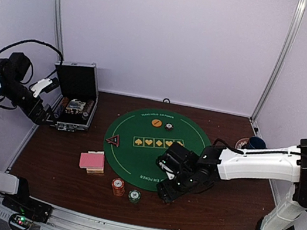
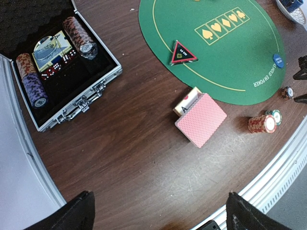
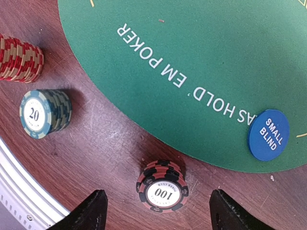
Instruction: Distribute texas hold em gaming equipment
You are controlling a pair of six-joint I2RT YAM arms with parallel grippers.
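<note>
In the top view, the black-and-red chip stack (image 3: 162,188) and the blue disc (image 3: 268,135) are hidden beneath the right gripper (image 1: 171,185), whose fingertips cannot be told from its dark body. In the right wrist view, its fingers (image 3: 84,211) are cut off by the lower edge and the red stack (image 3: 19,57) by the left edge. The start of the lettering on the green mat (image 3: 192,48) is lost at the disc.

Of the left gripper (image 2: 158,218), only the finger ends (image 2: 74,213) are seen. The plate (image 2: 293,10) at the far right is cut by the picture's corner. The card (image 2: 188,99) under the pink deck (image 2: 201,120) is mostly covered. The contents of the case (image 1: 75,98) are too small to be named from above.
</note>
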